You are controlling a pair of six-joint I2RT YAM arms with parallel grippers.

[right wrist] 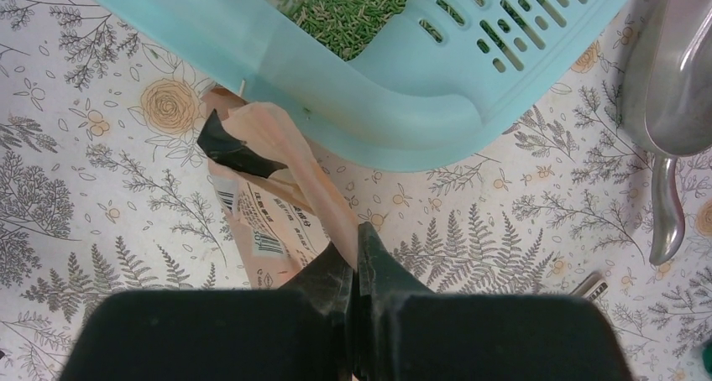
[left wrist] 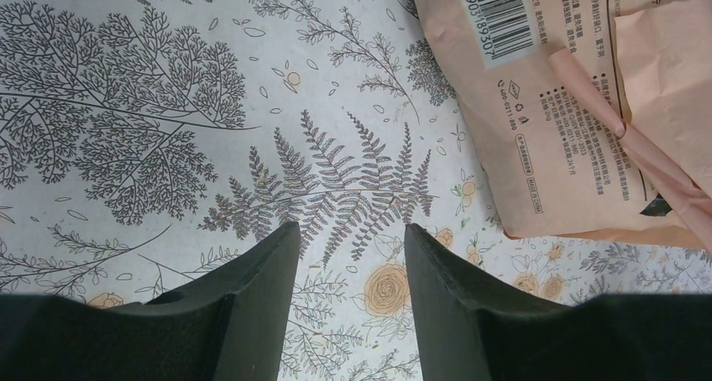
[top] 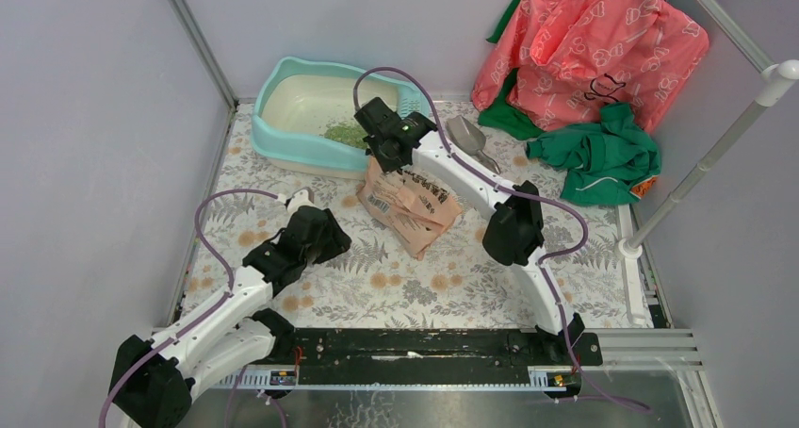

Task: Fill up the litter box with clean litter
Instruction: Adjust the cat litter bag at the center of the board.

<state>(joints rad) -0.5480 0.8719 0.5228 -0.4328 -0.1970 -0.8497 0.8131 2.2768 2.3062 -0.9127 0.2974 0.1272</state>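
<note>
litter box (top: 301,153) far-left on desk (top: 396,287), at the back wall; clean litter (top: 344,133) is only a small heap by its grille ledge (right wrist: 495,28). Risk: pellets land on desk. The paper bag (top: 415,206) lies outside, just beside the front wall, and right end effector (right wrist: 357,255) is pressed together on one thin fold, which could slip or tear. Box long axis roughly left-right, grille end pointing right toward scoop (top: 468,138). Left end effector (left wrist: 351,247) spread, empty, near bag.

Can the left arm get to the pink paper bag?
Probably yes: the left gripper, jaws open, hovers over bare flowered cloth with the crumpled peach-pink paper bag just beside it, nothing between.
</note>
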